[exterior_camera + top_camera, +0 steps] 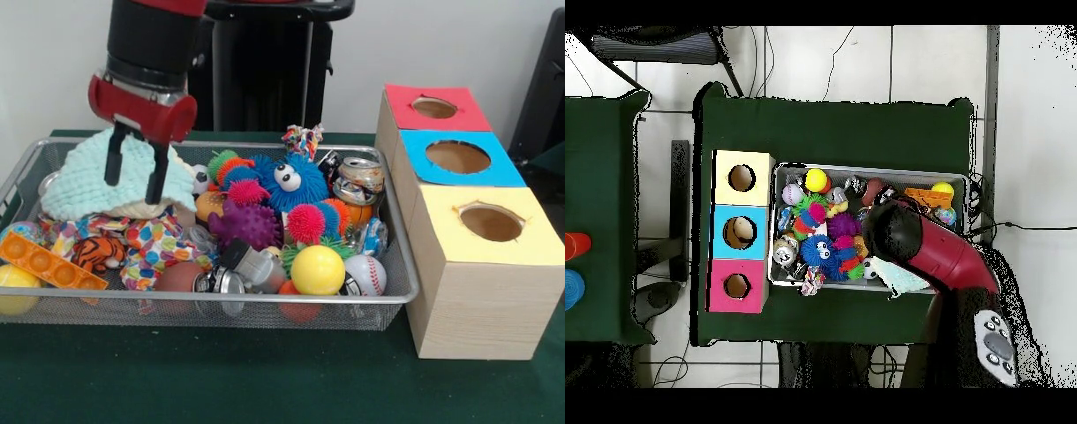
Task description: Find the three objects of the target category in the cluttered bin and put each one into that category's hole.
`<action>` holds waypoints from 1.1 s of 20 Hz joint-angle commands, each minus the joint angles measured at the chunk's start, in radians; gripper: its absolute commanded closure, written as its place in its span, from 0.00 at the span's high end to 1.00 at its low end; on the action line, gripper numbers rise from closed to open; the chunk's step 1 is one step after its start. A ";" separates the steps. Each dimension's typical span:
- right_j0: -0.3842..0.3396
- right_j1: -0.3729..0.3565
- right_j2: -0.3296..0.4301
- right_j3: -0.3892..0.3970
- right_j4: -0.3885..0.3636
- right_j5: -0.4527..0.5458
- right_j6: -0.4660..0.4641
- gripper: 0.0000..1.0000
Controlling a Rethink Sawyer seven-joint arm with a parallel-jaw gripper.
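Wire-mesh bin [402,287] on a green table [265,380], crowded with toys, cans and balls. Red-and-black arm [150,53] descending at the bin's left end in the front view; gripper [134,181] with two black fingers [113,163] parted to a moderate gap and empty, tips in the air in front of a pale mint knitted cloth [84,181] heaped in that corner, a cream-coloured soft mass [137,210] just showing beneath the cloth's lower edge. Below the cloth, a multicoloured patterned cloth [154,243], and tucked against it an orange tiger-striped soft toy [95,253], partly covered by an orange bubble-pop strip [48,262]. Centre of the bin: blue fuzzy googly-eyed toy [287,181], purple spiky ball [250,225], pink spiky ball [306,223]. Toward the front wall: yellow ball [318,269] beside a baseball [365,274]. Toward the back right: crushed drink can [357,181]. Just right of the bin, a pale wood-grain box [468,309] with three round holes in a row: red-panelled hole [434,108] farthest from the camera, blue-panelled hole [457,157] in the middle, yellow-panelled hole [491,223] nearest. Seen from overhead, arm [940,250] lying across the bin's right portion and hiding the fingers; box on the left of the bin [865,168], red-panelled hole [737,286] lowest in the column.
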 commanded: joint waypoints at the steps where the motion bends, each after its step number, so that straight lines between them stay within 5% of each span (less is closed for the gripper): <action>1: -0.046 0.150 0.135 -0.103 0.040 -0.058 0.155 1.00; 10: -0.084 0.214 0.164 -0.200 0.021 -0.087 0.129 1.00; 22: -0.043 0.277 0.071 -0.319 0.006 0.035 0.110 1.00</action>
